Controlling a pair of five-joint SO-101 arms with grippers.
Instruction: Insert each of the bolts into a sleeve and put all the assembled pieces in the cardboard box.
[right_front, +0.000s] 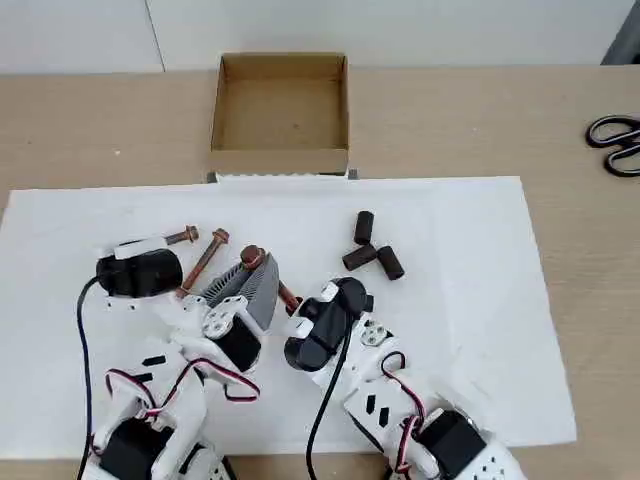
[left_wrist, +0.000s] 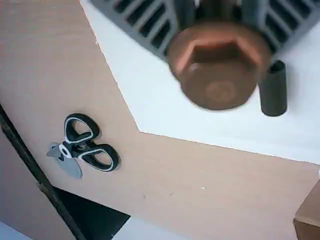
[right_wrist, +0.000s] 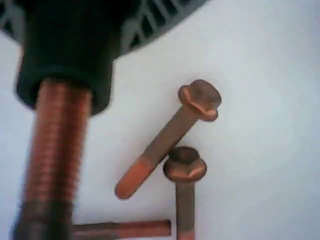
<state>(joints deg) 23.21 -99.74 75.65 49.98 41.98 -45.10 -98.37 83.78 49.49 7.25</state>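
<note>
First pairing is in hand, around the surface's middle. The left claw (left_wrist: 217, 30) is clenched on a bolt (left_wrist: 218, 70) by its head, and the right claw (right_wrist: 70, 45) grips a sleeve (right_wrist: 65, 70) with the threaded shank entering it. Everything else looks undone. The cardboard box (right_front: 281, 158) at the far edge sits empty, while the spare sleeves (right_front: 362, 257) and loose bolts (right_front: 205, 260) wait mid-surface.

High camera looks down — wrist cameras close on one bolt (left_wrist: 217, 65).
</note>
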